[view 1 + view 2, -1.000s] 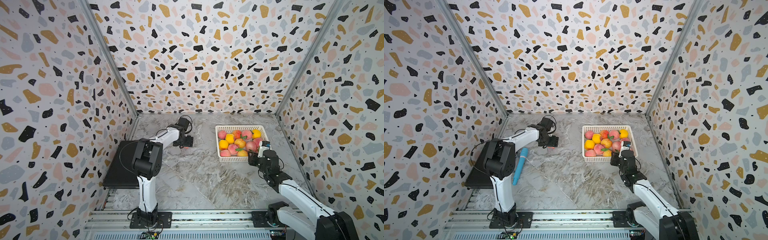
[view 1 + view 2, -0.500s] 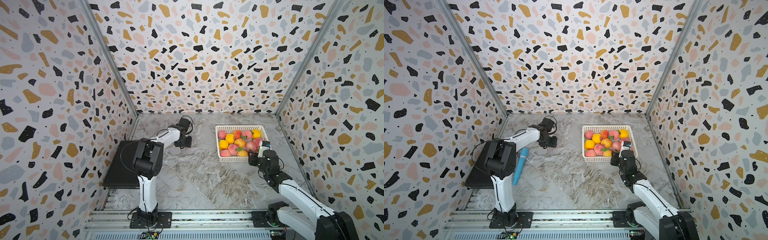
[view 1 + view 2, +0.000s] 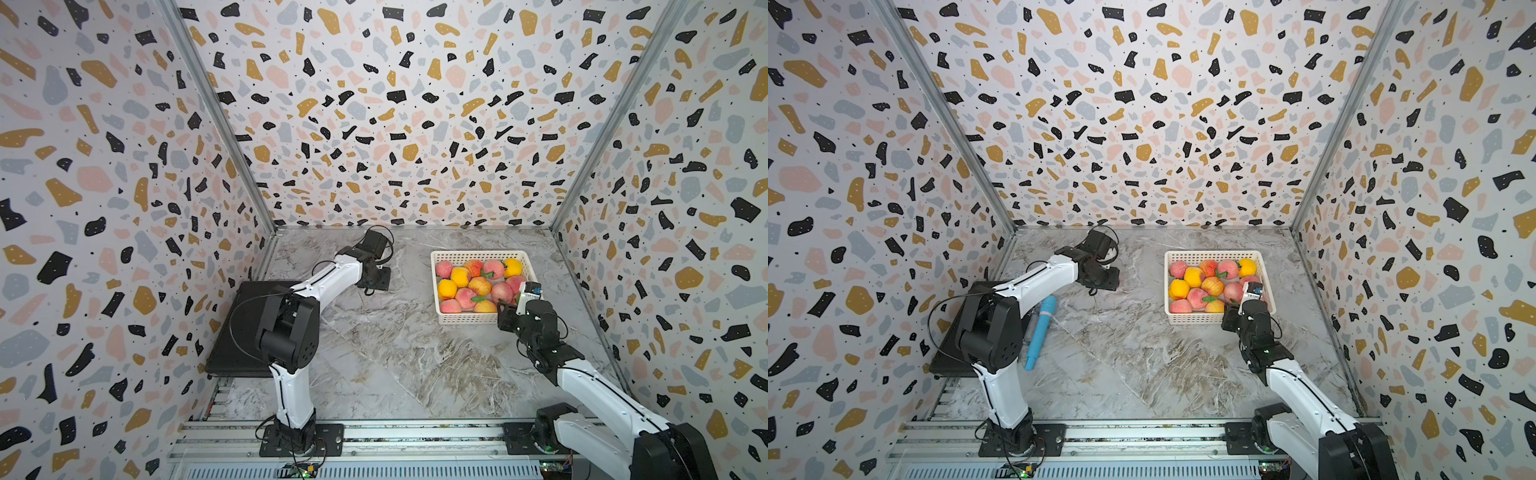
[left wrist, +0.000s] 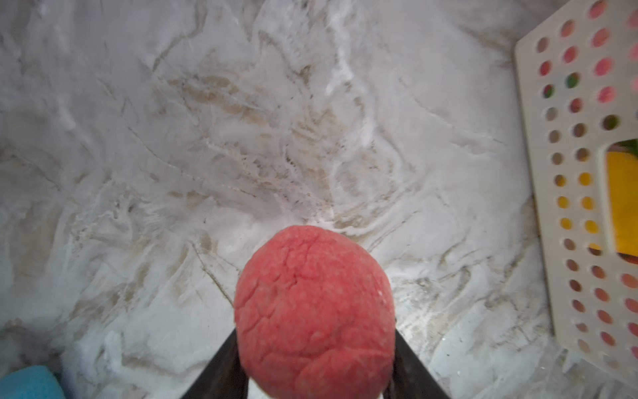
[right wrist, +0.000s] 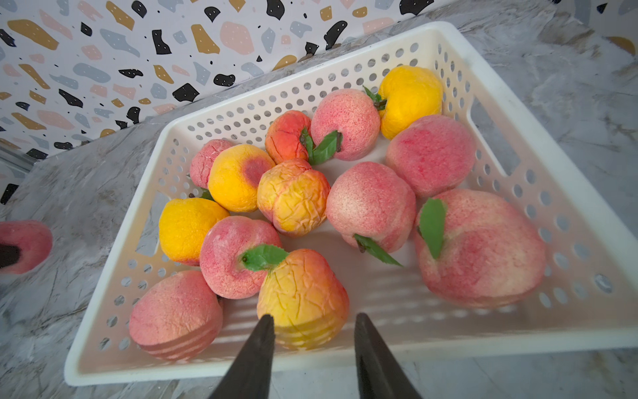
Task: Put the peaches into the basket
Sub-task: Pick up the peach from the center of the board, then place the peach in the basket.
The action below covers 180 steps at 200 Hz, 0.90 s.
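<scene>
Left gripper (image 4: 316, 345) had just clamped onto the red peach (image 4: 310, 293), low over the marble table (image 4: 241, 138) beside the basket (image 3: 469, 319). With the other peaches (image 5: 369, 203) already inside, seemingly only this carry remained. The right gripper (image 5: 312, 321) hung spread and empty.

Grey-white marble-pattern tabletop (image 3: 395, 353) carries a white rectangular perforated plastic basket (image 3: 465, 318). Well apart from basket, across bare marble, lies a flat black box (image 3: 232, 345), w/ a blue cylindrical tool (image 3: 1040, 328) just beside it on the basket-facing side. Btwn tool & basket: a wrinkled pink-red peach (image 4: 314, 311), can't tell if it rests on the marble.
</scene>
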Available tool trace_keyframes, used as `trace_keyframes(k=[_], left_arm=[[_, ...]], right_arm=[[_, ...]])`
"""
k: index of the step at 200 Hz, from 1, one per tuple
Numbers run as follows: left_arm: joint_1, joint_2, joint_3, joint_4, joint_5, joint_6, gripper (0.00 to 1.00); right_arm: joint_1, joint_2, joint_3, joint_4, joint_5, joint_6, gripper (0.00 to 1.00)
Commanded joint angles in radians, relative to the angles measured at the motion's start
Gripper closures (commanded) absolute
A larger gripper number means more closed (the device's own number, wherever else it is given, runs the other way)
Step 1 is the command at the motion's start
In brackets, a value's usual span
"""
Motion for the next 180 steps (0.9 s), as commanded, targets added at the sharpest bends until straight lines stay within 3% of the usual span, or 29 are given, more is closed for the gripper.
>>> trace_keyframes(k=[1,49,96,180], left_arm=[[-0.055,-0.047,0.044,-0.025,-0.009,0.016,0.46],[-0.2,-0.04,0.158,-0.016,-0.028,0.042,0.46],[-0.327,0.062,0.297,0.009,-0.035,0.09,0.46],[-0.426,0.354,0.584,0.023,-0.03,0.151,0.46]], right_arm=[[0.005,-0.014,0.026,-0.007,0.023,-0.004,0.59],[0.005,-0.007,0.023,-0.006,0.04,0.001,0.59],[0.005,-0.018,0.014,-0.004,0.065,0.005,0.59],[0.005,-0.037,0.005,-0.012,0.103,0.014,0.58]])
